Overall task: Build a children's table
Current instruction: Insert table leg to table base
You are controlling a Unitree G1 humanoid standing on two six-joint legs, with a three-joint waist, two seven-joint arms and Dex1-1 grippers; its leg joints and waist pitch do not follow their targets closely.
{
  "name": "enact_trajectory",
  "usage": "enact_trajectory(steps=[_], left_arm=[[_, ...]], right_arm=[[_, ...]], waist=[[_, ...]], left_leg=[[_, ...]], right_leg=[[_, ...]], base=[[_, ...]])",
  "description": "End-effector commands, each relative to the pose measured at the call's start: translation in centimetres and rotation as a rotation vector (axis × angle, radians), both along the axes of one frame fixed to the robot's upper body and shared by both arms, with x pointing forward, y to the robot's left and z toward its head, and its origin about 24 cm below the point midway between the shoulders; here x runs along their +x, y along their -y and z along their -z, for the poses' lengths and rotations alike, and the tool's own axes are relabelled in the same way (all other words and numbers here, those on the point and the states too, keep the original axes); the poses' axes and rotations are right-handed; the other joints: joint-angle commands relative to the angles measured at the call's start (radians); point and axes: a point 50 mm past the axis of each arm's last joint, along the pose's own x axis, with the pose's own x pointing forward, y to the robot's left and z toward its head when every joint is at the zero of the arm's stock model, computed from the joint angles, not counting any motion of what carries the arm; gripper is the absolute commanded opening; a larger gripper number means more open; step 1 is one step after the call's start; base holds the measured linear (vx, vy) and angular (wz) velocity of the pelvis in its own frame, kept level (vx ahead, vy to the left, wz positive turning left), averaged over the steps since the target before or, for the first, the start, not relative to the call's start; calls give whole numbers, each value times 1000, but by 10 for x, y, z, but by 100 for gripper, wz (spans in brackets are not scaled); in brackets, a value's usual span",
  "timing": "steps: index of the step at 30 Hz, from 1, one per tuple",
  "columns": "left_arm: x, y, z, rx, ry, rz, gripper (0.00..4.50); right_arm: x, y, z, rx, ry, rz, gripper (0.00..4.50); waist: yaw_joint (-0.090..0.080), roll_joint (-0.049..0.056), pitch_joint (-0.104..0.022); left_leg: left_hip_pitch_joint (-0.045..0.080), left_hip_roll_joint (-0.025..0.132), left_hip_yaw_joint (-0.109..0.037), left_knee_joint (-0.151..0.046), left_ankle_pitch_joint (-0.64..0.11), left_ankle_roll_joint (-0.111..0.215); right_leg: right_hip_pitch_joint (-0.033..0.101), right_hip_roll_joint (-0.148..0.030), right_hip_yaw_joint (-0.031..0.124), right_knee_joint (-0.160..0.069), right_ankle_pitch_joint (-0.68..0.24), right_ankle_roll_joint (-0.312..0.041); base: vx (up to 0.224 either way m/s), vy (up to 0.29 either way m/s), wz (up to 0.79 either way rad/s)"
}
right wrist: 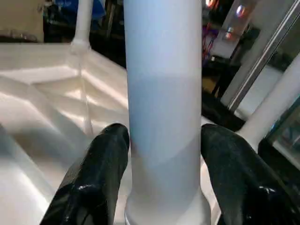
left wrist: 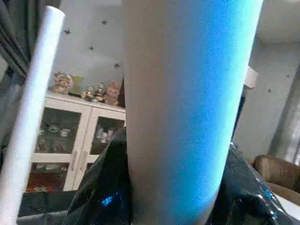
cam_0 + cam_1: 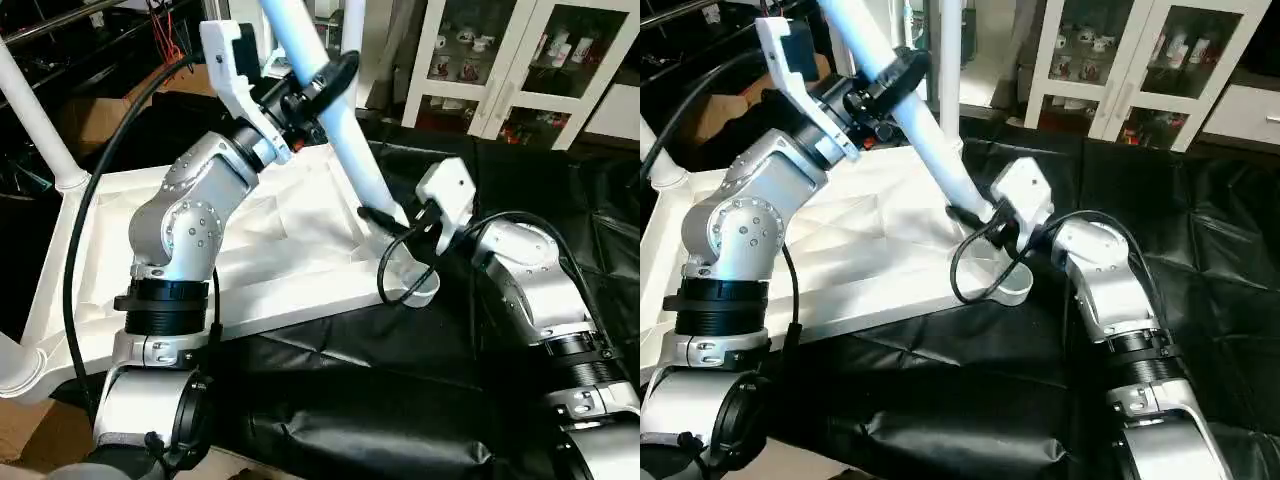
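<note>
Two grippers bracket one tilted leg point(image 3: 345, 130) over the upturned tabletop point(image 3: 270, 250); left gripper point(image 3: 318, 88) clasps it high, toward 12 o'clock. Right gripper point(image 1: 161, 164), low by the corner socket point(image 3: 420, 285), shows in its wrist view fingers point(image 1: 101, 164) flanking the leg, contact undeterminable.

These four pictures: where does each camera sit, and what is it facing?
Left eye: on the head, looking down at the tabletop; both silver forearms show.
Right eye: beside it, same scene.
Left wrist: on the left arm, looking along its fingers at a leg.
Right wrist: on the right arm, its fingers either side of that leg near the socket.
All four share this leg.
</note>
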Motion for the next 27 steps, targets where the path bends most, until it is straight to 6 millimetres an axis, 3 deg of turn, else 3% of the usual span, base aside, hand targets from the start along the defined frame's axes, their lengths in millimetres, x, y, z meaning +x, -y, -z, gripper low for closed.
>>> enact_trajectory(steps=[1,8,9,13,14,17,20,26,27], left_arm=[[0,0,-15,3,64,-44,170],[-10,11,-27,-15,195,-92,170],[-12,13,-28,-37,200,-88,170],[-18,18,-29,-77,229,-68,170],[-22,22,-29,-79,251,-51,170],[-28,27,-27,-82,275,-18,170],[-31,29,-26,-58,295,-3,170],[-34,26,-26,-71,305,-12,169],[-34,25,-26,-68,313,-18,169]], right_arm=[[3,2,-13,38,63,24,298],[6,-7,-20,14,204,120,353],[6,-9,-20,-7,223,128,360],[10,-18,-20,-93,297,186,392],[15,-23,-22,-149,355,243,395],[20,-31,-27,-228,449,307,396],[24,-32,-28,-248,473,337,396],[30,-31,-25,-272,487,387,396],[30,-32,-24,-274,486,384,396]], waist=[[2,-4,-79],[2,2,-81],[3,8,-82],[-2,3,-80],[0,11,-80],[-4,6,-78],[-3,11,-77],[-3,10,-77],[-3,6,-77]], left_leg=[[20,45,-19,-46,178,149],[20,48,-23,-44,212,136],[21,47,-23,-42,215,130],[18,42,-22,-43,207,114],[20,44,-24,-43,196,107],[20,39,-20,-44,195,92],[21,41,-20,-45,171,89],[22,41,-19,-45,162,83],[21,41,-18,-46,163,83]], right_leg=[[69,-74,43,-45,500,-311],[66,-76,41,-40,518,-294],[66,-76,41,-40,524,-295],[69,-72,41,-43,523,-288],[67,-75,41,-43,502,-285],[68,-70,43,-46,487,-285],[67,-71,45,-46,480,-274],[66,-69,46,-44,494,-268],[68,-69,46,-44,500,-265]], base=[[0,0,0],[0,0,0],[0,0,0],[0,0,0],[0,0,0],[0,0,0],[0,0,0],[0,0,0],[0,0,0]])
